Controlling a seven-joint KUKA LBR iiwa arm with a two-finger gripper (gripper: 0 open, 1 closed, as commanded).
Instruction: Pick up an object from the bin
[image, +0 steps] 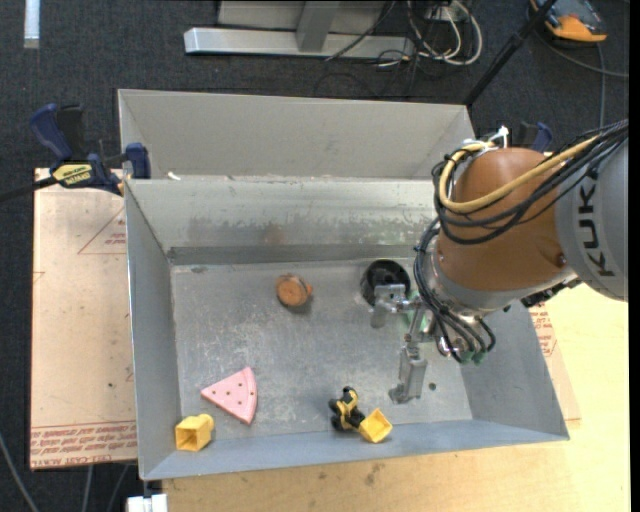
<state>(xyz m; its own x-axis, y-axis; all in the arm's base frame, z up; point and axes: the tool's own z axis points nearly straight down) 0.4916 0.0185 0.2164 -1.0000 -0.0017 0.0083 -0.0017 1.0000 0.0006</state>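
Bin (300, 350) on light wooden table

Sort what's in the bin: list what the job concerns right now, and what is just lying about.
Job in hand: end effector, over the front right of the bin; nearest it, yellow block and small black-and-yellow piece.
Lying about: black round thing, brown disc, pink wedge, yellow cube at front left.
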